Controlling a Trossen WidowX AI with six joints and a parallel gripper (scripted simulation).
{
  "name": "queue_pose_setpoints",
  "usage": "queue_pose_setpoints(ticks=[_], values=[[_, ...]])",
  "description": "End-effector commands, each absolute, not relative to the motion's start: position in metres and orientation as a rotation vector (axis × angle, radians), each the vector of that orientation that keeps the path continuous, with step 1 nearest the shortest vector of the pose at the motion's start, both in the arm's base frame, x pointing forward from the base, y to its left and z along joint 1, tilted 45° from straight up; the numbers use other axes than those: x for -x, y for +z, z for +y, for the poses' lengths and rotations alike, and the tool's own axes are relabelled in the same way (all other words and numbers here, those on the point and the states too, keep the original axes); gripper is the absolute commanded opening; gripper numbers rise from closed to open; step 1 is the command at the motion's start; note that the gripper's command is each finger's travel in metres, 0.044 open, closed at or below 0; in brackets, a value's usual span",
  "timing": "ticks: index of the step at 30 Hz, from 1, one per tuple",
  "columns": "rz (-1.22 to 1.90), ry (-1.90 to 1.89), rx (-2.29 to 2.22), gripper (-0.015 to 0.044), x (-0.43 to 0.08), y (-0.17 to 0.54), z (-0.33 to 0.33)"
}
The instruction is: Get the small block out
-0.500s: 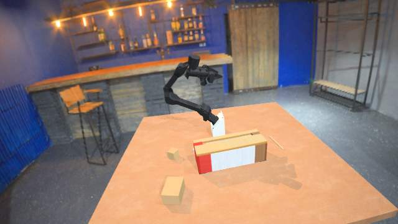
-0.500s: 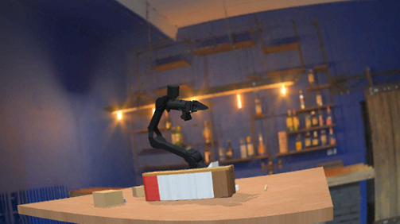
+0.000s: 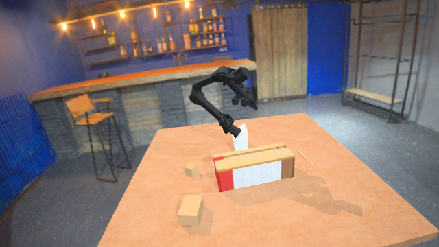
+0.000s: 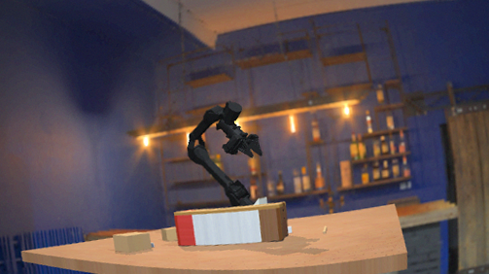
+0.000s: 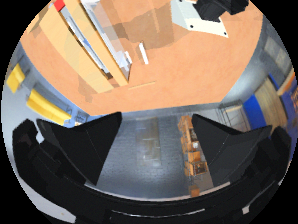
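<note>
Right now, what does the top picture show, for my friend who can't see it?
A black robot arm holds its open, empty end effector high above a long wooden box with a white front and a red end, on an orange table. Two tan blocks lie left of the box, and a thin stick lies to its right.

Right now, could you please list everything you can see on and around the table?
Table: one, orange-brown, centre of room.
Box: one, wood top, white front, red end, brown end, mid-table.
Small block: one, tan, on table off the red end.
Larger block: one, tan, near table edge.
Thin stick: one, tan, beyond the brown end.
Chair: one, wood and metal, beside bar.
Arm base: one, white, behind box.
Gripper: one, black, raised above the table, fingers open, empty.
</note>
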State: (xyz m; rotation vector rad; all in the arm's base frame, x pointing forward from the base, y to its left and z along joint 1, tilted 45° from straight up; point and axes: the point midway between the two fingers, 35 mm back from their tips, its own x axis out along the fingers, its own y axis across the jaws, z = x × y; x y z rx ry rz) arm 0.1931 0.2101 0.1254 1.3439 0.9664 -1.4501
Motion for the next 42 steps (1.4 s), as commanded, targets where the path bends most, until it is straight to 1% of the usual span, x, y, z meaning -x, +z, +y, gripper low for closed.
queue_pose_setpoints(ticks=[1,7,11,42], values=[[0.759,-1.522,-1.095,0.04,-0.231,0.09,0.172],[0.561,-1.584,-0.692,0.04,-0.27,0.047,0.119],[0.491,-1.591,-0.453,0.04,-0.287,0.025,0.091],[0.489,-1.59,-0.442,0.04,-0.287,0.0,0.066]])
